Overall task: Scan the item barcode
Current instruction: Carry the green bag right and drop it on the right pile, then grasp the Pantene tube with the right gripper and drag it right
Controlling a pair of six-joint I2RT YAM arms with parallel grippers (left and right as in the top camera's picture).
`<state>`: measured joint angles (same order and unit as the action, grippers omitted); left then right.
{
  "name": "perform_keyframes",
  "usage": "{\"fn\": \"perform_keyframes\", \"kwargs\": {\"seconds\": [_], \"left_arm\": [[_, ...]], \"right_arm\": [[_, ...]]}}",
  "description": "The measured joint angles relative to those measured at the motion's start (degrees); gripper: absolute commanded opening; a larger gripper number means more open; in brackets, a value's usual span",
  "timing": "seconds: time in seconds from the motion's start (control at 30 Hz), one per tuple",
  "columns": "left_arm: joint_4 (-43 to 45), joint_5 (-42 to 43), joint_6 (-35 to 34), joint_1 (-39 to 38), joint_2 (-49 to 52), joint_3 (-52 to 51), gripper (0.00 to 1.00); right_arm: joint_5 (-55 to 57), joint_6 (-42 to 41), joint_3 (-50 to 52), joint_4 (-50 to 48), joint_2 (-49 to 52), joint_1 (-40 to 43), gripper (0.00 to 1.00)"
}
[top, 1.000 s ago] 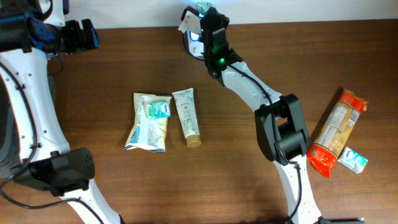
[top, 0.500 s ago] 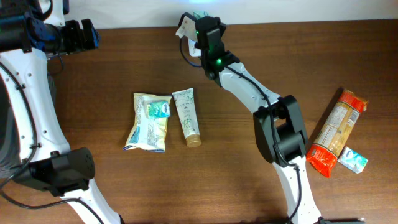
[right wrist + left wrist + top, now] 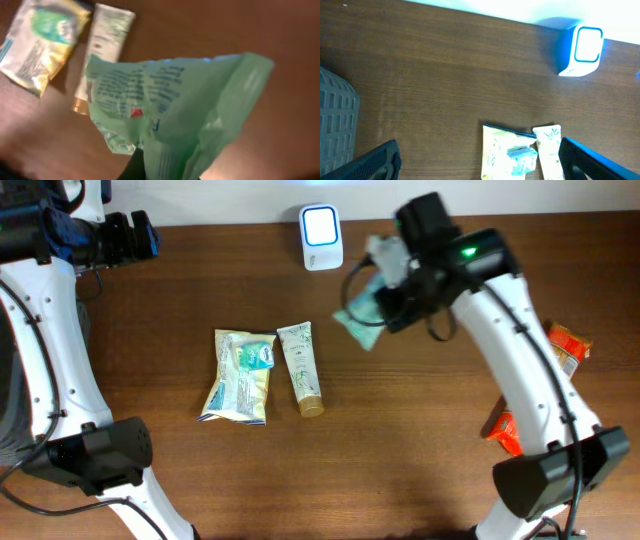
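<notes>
Overhead, right gripper pinching a green bag, its blue print clear only from the wrist, left gripper wide.

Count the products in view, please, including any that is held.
5: a held green packet, a yellow pouch, a small teal packet on top of it, a tube beside it, and an orange pack partly behind the right arm, which may hide more.

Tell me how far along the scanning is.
Done, apparently: the green packet was at the scanner a moment ago. In hand: the right claw carries it away. Left: the yellow pouch and tube lie untouched.
</notes>
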<state>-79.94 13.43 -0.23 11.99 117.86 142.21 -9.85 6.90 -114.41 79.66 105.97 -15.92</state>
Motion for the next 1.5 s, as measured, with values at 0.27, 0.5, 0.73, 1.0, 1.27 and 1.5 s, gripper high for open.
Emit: {"fn": "perform_keyframes", "kwargs": {"seconds": [0.27, 0.5, 0.73, 1.0, 1.27, 1.5], "left_arm": [[0.04, 0.00, 0.00, 0.00, 0.00, 0.00, 0.99], [0.00, 0.00, 0.00, 0.00, 0.00, 0.00, 0.99], [0.02, 0.00, 0.00, 0.00, 0.00, 0.00, 0.99], [0.00, 0.00, 0.00, 0.00, 0.00, 0.00, 0.99], [0.02, 0.00, 0.00, 0.00, 0.00, 0.00, 0.99], [0.00, 0.00, 0.00, 0.00, 0.00, 0.00, 0.99]], "right_arm": [[8.17, -17.94, 13.25, -1.62, 3.02, 29.00, 0.22], [7.61, -20.33, 20.55, -2.56, 3.85, 35.47, 0.66], [-4.52, -14.34, 18.67, -4.66, 3.85, 21.09, 0.83], [-5.99, -17.51, 18.29, -25.27, 4.26, -8.35, 0.96], [-10.99, -22.69, 17.92, -26.88, 16.98, -12.26, 0.88], [-21.14, -22.16, 17.88, -30.27, 20.65, -9.68, 0.72]]}}
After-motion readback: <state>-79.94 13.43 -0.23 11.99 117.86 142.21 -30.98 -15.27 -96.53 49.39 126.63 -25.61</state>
